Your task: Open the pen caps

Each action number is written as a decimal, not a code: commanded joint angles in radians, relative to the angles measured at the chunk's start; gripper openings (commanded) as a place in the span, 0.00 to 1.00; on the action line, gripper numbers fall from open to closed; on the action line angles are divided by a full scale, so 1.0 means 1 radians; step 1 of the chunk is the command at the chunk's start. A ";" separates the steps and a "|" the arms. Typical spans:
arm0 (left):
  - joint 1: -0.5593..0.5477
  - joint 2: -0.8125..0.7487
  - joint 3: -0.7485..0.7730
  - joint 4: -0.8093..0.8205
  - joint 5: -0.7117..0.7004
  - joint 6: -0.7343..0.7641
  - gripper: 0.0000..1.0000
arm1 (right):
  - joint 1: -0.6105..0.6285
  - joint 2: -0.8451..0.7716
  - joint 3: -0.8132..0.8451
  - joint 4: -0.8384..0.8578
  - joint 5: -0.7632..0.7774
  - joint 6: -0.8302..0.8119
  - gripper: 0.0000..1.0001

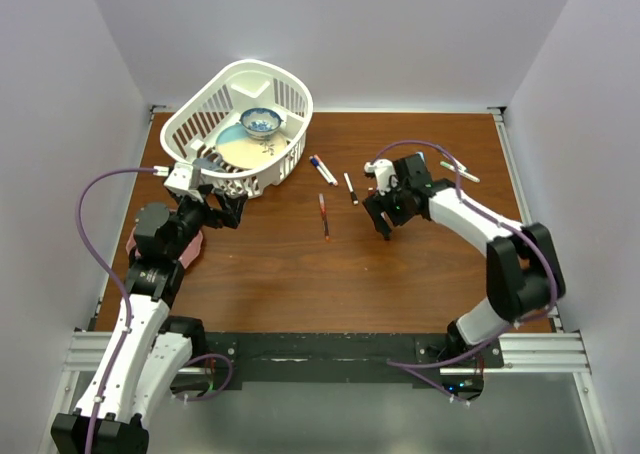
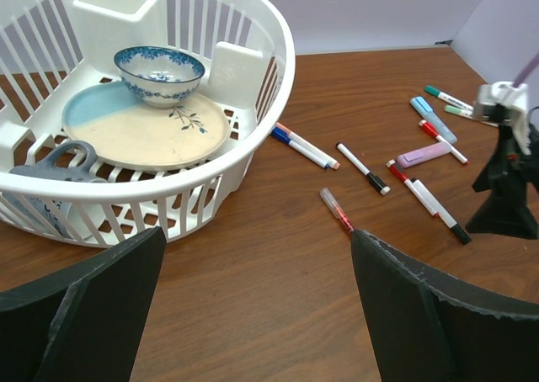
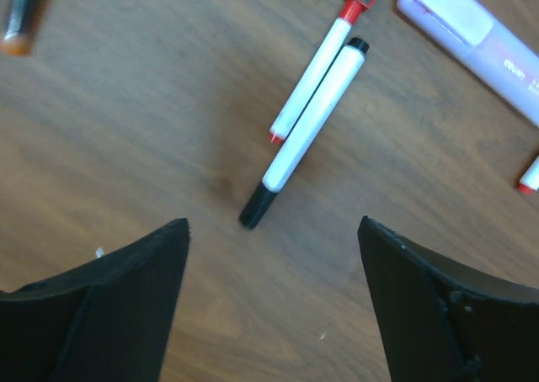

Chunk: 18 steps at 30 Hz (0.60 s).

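Brown wooden surface (image 1: 270, 274), white walls (image 1: 400, 34). White basket (image 1: 250, 64) upper left; pens (image 1: 351, 188) centre. Left claw (image 1: 228, 212), right claw (image 1: 380, 224): both agape, empty.

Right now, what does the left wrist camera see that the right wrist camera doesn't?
Only the left wrist view: the white basket with a bowl and plate, and the right gripper. Only the right wrist view: small print on the purple marker. Both: that marker, a black-tipped pen beside a red-tipped pen, and the brown table.
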 commanded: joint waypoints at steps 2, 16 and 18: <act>0.005 0.002 -0.004 0.055 0.014 -0.021 0.98 | 0.042 0.171 0.172 -0.060 0.165 0.036 0.77; 0.005 0.009 -0.004 0.063 0.027 -0.022 0.98 | 0.056 0.310 0.209 -0.116 0.179 0.028 0.62; 0.005 0.008 -0.004 0.063 0.027 -0.021 0.98 | 0.055 0.321 0.215 -0.127 0.178 0.031 0.59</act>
